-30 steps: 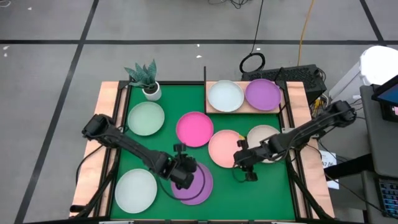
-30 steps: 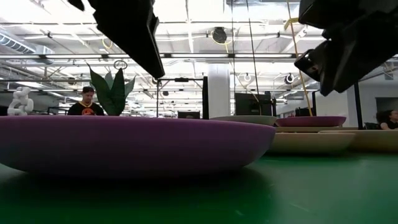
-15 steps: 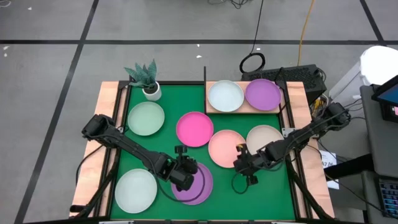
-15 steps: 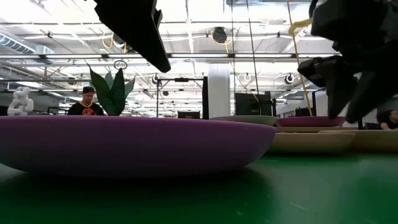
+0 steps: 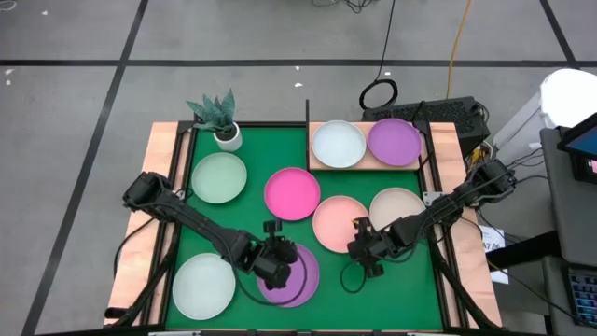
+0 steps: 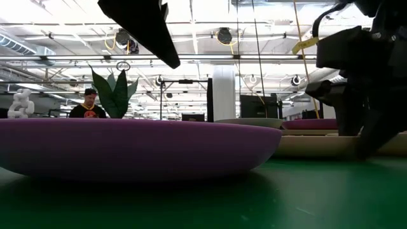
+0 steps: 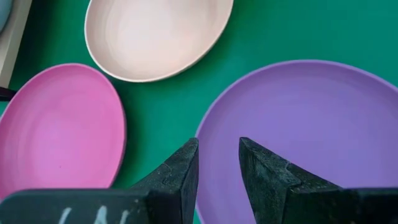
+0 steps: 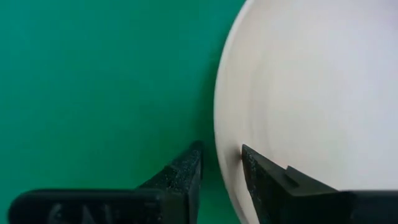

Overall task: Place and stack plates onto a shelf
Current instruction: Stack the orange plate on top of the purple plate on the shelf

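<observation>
You get bright, even light from the ceiling strip lamps [image 6: 57, 27] (glaring in the low view), leaving soft shadows on the green mat [image 5: 410, 289]; the near purple plate [image 6: 133, 147] looms blurred.

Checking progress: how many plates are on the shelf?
2 on the shelf: pale plate on its left half, purple plate on its right half. Neither is stacked; six others sit on the mat.

Green mat [image 5: 252, 229] carries six plates: mint plate [image 5: 219, 177] at ten o'clock, hot pink plate [image 5: 292, 193] centre, salmon plate [image 5: 338, 222] and beige plate [image 5: 399, 207] at three, white plate [image 5: 203, 287] at seven, purple plate [image 5: 300, 280] at six. Wooden shelf [image 5: 366, 163] at one o'clock bears a pale plate [image 5: 338, 143] and a second purple plate [image 5: 395, 141], side by side. Potted plant [image 5: 222, 119] at eleven.
</observation>
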Robot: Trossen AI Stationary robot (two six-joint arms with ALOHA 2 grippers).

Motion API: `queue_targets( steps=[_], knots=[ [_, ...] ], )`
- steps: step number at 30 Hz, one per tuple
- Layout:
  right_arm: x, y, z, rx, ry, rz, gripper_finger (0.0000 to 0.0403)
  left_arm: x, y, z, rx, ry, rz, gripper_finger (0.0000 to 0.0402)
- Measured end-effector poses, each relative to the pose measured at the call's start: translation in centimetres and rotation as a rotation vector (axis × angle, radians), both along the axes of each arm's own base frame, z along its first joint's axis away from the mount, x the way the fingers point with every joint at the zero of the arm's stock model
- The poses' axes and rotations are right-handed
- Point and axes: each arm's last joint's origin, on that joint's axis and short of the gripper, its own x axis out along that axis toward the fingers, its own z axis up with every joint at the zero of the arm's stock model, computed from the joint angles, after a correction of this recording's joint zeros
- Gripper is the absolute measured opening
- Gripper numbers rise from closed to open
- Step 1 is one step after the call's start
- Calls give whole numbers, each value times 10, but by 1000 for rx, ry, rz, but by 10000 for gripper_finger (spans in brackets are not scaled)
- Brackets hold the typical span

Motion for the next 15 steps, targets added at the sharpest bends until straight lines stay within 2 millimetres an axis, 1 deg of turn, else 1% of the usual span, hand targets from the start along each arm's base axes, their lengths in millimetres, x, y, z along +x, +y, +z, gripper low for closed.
queue_targets(
  steps=[2, 6, 10, 15],
  knots=[
    [1, 0, 1, 8, -8, -10, 70, -1, -1, 0, 0, 0, -4, 119],
    [1, 0, 1, 0, -18, -14, 15, -1, -2, 0, 0, 0, -5, 119],
    [2, 1, 4, -1, -26, -16, 13, -1, -2, 0, -1, -1, -5, 119],
    [12, 6, 21, 15, -28, -12, 4, -1, -2, 0, 2, 0, -9, 119]
  ],
)
